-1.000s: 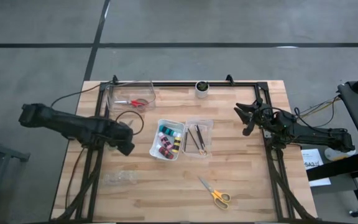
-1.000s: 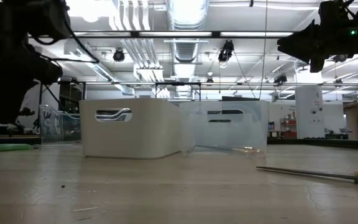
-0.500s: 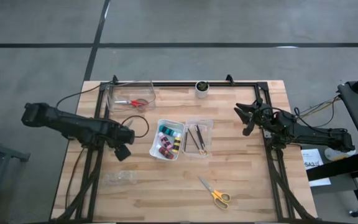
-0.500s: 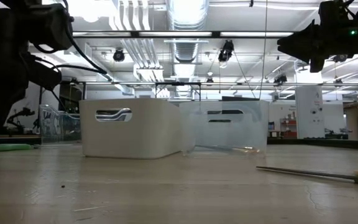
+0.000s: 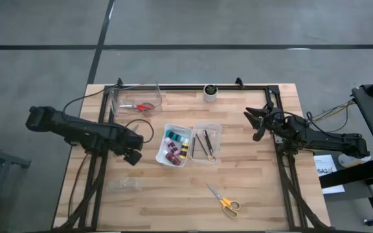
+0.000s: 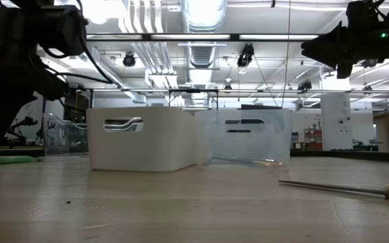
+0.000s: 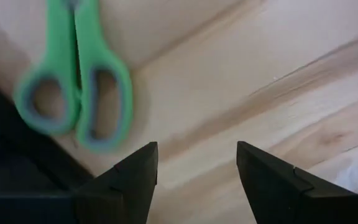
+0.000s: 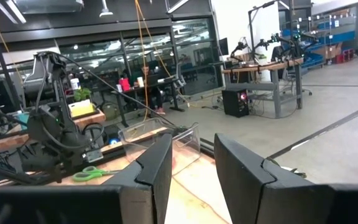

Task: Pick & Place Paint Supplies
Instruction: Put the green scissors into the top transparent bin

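Green-handled scissors (image 7: 73, 81) lie flat on the wooden table at its left side, also seen as green scissors (image 8: 92, 173) in the right wrist view. My left gripper (image 7: 197, 152) points down just above the table beside their handles, open, touching nothing; in the high view the left gripper (image 5: 133, 156) hides them. Yellow-handled scissors (image 5: 223, 200) lie flat near the table's front. Paint bottles lie in a white bin (image 5: 175, 144), brushes in a clear bin (image 5: 206, 142), red scissors in a clear bin (image 5: 135, 100). My right gripper (image 5: 254, 123) waits raised at the right, open and holding nothing.
A small white cup (image 5: 210, 90) stands at the far edge. A crumpled clear plastic piece (image 5: 123, 186) lies near the front left. A black frame (image 5: 193, 86) runs along the far edge and both sides. Bare wood lies between the bins and the yellow scissors.
My left arm has stretched a little toward the table's right, and its gripper has tipped to point more steeply down over the table's left part. Nothing on the table has moved.
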